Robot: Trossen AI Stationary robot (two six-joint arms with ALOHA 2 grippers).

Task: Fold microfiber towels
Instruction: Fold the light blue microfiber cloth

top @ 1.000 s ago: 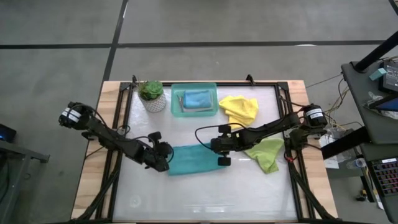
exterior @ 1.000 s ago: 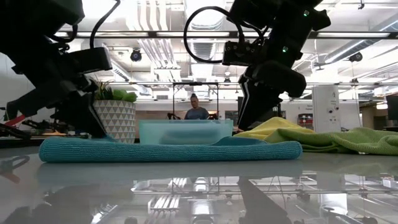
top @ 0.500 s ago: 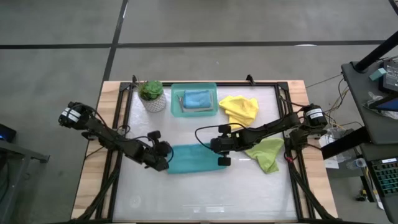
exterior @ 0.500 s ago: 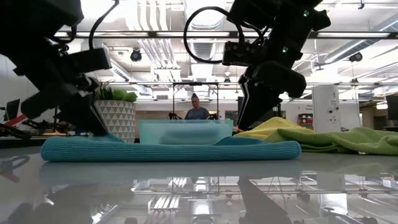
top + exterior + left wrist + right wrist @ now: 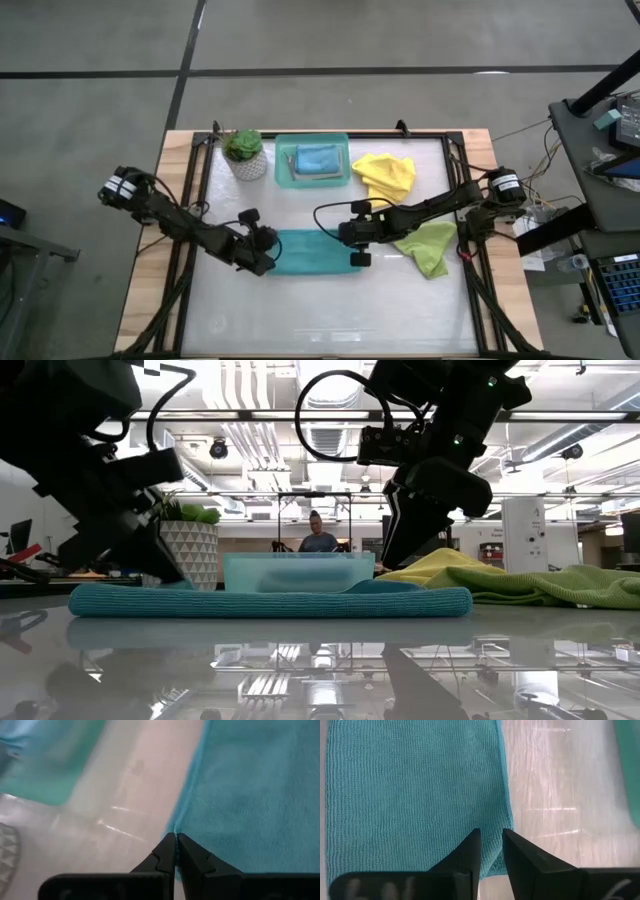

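Two grippers are bracketing one teal towel [image 5: 312,253], which is lying flat at mid-table with its long axis running left to right between them. Your left gripper [image 5: 266,254] is sitting at the towel's left short edge, fingers pressed together on that edge. Your right gripper [image 5: 356,250] is sitting at the opposite short edge, fingers slightly parted with the cloth's corner edge lying between them. Judging from this, each arm is nearest its own end, so the coming fold is turning on that left-to-right axis.
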